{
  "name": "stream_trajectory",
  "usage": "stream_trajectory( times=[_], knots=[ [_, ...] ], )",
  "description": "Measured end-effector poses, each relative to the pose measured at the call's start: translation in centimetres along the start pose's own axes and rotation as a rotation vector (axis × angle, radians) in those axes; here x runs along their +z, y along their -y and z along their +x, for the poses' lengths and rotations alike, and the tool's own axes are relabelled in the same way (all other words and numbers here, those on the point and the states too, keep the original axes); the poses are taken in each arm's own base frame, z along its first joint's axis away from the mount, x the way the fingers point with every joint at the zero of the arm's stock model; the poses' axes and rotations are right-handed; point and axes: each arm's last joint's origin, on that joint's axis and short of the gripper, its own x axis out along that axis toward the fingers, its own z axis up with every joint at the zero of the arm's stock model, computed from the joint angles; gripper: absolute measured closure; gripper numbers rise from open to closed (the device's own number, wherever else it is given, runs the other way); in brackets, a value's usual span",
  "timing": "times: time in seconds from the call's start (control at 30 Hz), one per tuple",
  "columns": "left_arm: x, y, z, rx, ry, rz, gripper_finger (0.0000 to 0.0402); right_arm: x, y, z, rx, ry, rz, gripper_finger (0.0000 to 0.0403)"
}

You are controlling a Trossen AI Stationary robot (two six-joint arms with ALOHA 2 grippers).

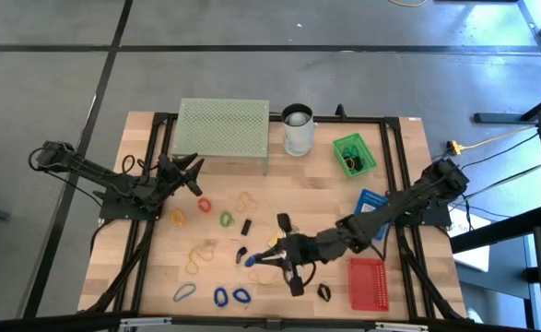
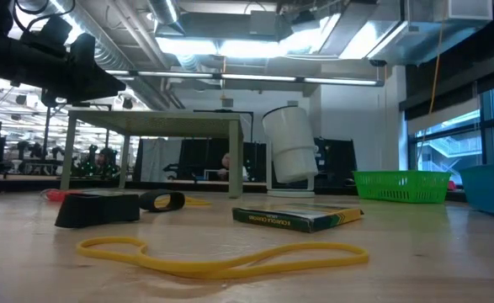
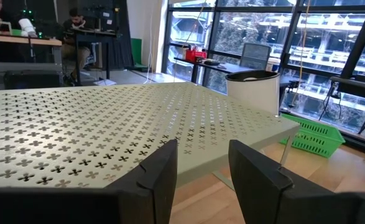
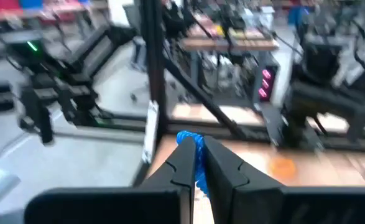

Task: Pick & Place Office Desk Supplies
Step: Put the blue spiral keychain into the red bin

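Note:
The office desk supplies lie scattered on the wooden table (image 1: 408, 138): red (image 1: 203, 205), green (image 1: 226, 219), tan (image 1: 201, 251) and blue rubber bands (image 1: 221, 297), and black binder clips (image 1: 246, 226). The low view shows a yellow rubber band (image 2: 221, 257) and a yellow and green crayon box up close. My right gripper (image 1: 254, 258) reaches in from the right over the near middle, shut on a blue rubber band (image 4: 191, 149). My left gripper (image 1: 194, 172) waits open beside the pale green mesh stand (image 1: 224, 129); its fingers (image 3: 160, 174) face the stand's top. My right gripper pinches the blue rubber band (image 4: 194, 144) between its two fingertips. A bunched piece of the band sticks out past the tips, and more of it runs back along the gap between the fingers. The fingers lie nearly level, coming from the table's right side.
A white cup (image 1: 298, 129) stands at the far edge beside the mesh stand. A green basket (image 1: 354, 154), a blue bin (image 1: 371, 201) and a red basket (image 1: 367, 281) line the right side. A black frame (image 1: 394, 184) edges the table.

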Motion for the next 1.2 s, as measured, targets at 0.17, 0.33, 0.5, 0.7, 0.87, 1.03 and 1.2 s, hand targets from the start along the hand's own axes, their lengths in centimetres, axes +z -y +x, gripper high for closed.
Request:
stream_trajectory(
  times=[0.17,0.33,0.5,0.7,0.87,1.03,1.2],
  knots=[
    [0.0,0.0,0.0,0.0,0.0,0.0,0.0263,-0.4,-1.2,-2.6,-0.106,-0.153,0.039,0.038],
    [0.0,0.0,0.0,0.0,0.0,0.0,0.0263,-0.7,-2.3,-6.2,-0.16,-0.325,0.117,0.038],
    [0.0,0.0,0.0,0.0,0.0,0.001,0.0263,-2.5,-4.3,-9.5,-0.178,-0.534,0.212,0.038],
    [0.0,0.0,0.0,0.0,0.0,0.0,0.0263,-4.5,-6.7,-13.0,-0.19,-0.746,0.304,0.038],
    [0.0,0.0,0.0,0.0,0.0,0.001,0.0263,-5.5,-8.1,-15.5,-0.208,-0.896,0.391,0.038],
    [0.0,0.0,0.0,0.0,0.0,0.001,0.0263,-6.1,-8.5,-17.1,-0.319,-0.954,0.473,0.038],
    [0.0,0.0,0.0,0.0,0.0,0.0,0.0263,-6.6,-8.2,-17.7,-0.417,-0.999,0.53,0.038]
  ],
)
